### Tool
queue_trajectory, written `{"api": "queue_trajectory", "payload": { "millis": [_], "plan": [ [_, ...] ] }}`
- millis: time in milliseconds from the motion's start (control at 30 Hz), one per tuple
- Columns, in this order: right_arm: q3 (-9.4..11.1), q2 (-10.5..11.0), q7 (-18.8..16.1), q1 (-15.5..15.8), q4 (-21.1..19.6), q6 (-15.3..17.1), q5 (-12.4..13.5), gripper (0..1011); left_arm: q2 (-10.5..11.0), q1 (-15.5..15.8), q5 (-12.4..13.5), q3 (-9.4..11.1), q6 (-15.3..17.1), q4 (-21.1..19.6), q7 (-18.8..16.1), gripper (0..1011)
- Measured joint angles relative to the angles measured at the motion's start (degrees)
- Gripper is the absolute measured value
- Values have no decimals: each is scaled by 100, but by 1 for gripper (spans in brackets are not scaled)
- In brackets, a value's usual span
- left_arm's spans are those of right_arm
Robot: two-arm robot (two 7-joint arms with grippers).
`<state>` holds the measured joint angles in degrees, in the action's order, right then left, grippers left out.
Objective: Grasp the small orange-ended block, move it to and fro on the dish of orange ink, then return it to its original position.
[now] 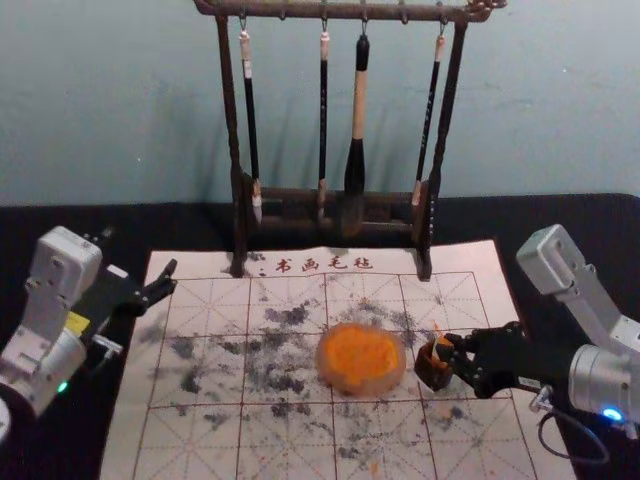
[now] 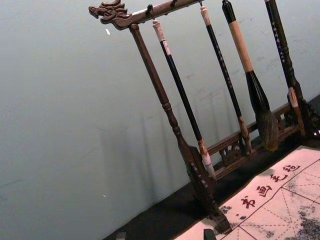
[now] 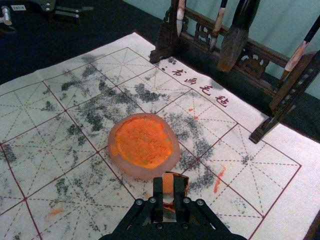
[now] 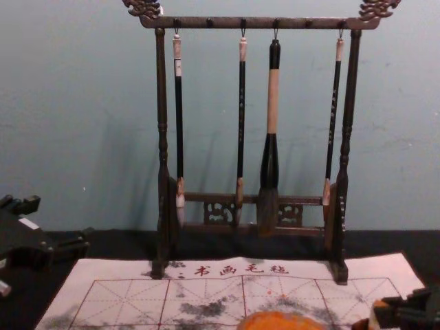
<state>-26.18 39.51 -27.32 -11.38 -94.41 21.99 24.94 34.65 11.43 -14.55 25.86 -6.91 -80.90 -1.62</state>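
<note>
Right gripper (image 1: 446,350) closed on small orange-ended block (image 3: 168,183), at brown holder (image 1: 432,372) just right of orange ink dish (image 1: 360,384). Left gripper (image 4: 59,220) parked wide open, holding nothing, near sheet's (image 1: 190,430) left edge.

Wall (image 4: 82,103): dimly lit, with soft, faint shadows to the left of the rack (image 4: 163,137), so the light seems to come from the right
Sheet (image 3: 240,180): bright in the right wrist view, duller in the head view
Orange ink (image 3: 145,142): vividly lit
Thick brush (image 4: 273,103): bristles blurred, blending into the dark rail
Black cloth (image 1: 130,225): deep in gloom
Green lamp (image 1: 62,386): small glow
Blue lamp (image 1: 612,413): brighter glare
</note>
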Motion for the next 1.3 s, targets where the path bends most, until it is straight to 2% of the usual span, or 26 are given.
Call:
{"api": "queue_trajectory", "payload": {
  "millis": [1000, 1100, 1300],
  "plan": [
    [4, -36, -25, -16, 44, 34, -32, 79, 0, 0, 0, 0, 0, 0, 0, 1001],
    [4, -35, -25, -16, 43, 33, -31, 138, 0, 0, 0, 0, 0, 0, 0, 1001],
    [4, -33, -25, -16, 40, 31, -29, 334, 0, 0, 0, 0, 0, 0, 0, 1001]
  ]
}}
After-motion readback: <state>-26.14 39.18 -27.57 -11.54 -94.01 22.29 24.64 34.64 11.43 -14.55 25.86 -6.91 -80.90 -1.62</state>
